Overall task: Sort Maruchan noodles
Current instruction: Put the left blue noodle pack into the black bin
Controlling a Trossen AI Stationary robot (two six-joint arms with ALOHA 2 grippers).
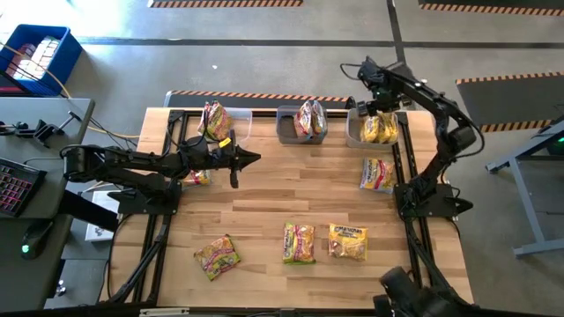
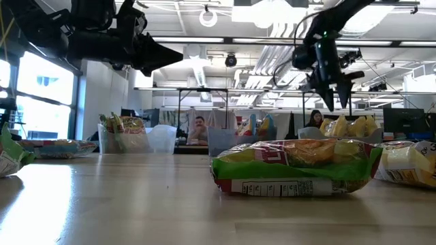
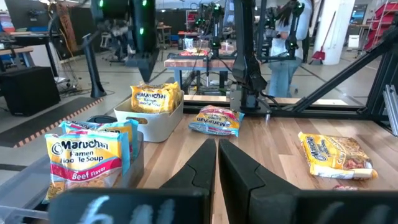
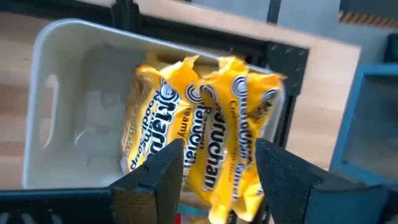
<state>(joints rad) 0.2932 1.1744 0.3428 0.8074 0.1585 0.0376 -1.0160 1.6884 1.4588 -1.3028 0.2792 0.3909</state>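
wooden worktop (image 1: 264,211) under both dark arms. along its far edge stand three bins: left bin (image 1: 236,121), middle bin (image 1: 289,125), right bin (image 1: 355,132), each with packets standing in it.

left arm reaches in from the left side; left claw (image 1: 251,159) hangs over the worktop in front of the left bin, fingers (image 3: 208,163) pressed together, nothing between them.

right arm stretches from the right side to the far right corner; right claw (image 1: 377,104) sits directly above the right bin, fingers (image 4: 163,169) parted partway and empty — the yellow packets in the right bin (image 4: 205,134) show between them, standing on edge, apart from the fingers.

maruchan noodles elsewhere:
- pink-red packets in the middle bin (image 1: 310,118), upright
- packets in the left bin (image 1: 215,120), upright
- a packet flat on the worktop just near of the right bin (image 1: 377,174)
- a packet just beside the left arm (image 1: 197,177), partly hidden by it
- three along the near edge, flat: green-red packet at left (image 1: 217,256), tilted; green-red packet in the middle (image 1: 299,242); yellow packet (image 1: 348,241) just right of that one, not touching as far as can be told
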